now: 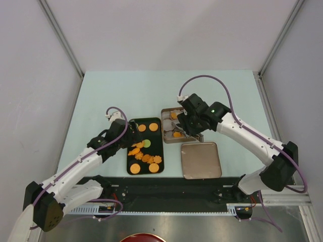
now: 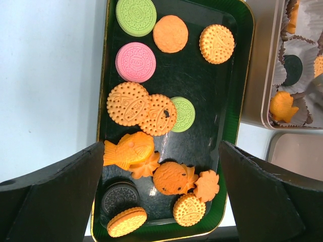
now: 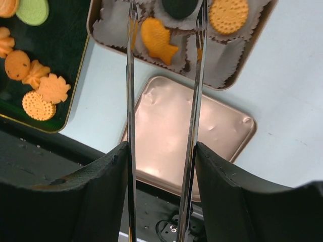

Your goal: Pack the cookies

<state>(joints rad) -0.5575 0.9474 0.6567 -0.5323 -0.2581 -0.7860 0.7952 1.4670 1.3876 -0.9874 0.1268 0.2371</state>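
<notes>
Several cookies lie on a black tray with a green rim (image 1: 157,143): a green one (image 2: 136,16), a pink one (image 2: 135,62), an orange fish (image 2: 127,150), a dark one (image 2: 119,198) and round orange ones. My left gripper (image 1: 132,137) hovers open and empty over the tray's left side (image 2: 159,201). My right gripper (image 1: 184,123) holds metal tongs (image 3: 129,101), whose arms stand apart over the tin (image 1: 164,126). An orange fish cookie (image 3: 156,39) lies in a paper cup between the tong arms. A dark cookie (image 2: 292,69) and a round orange one (image 3: 228,15) sit in other cups.
The tin's copper-coloured lid (image 1: 201,160) lies flat in front of the tin, right of the tray. A black strip (image 1: 166,189) runs along the near table edge by the arm bases. Grey walls enclose the table on three sides.
</notes>
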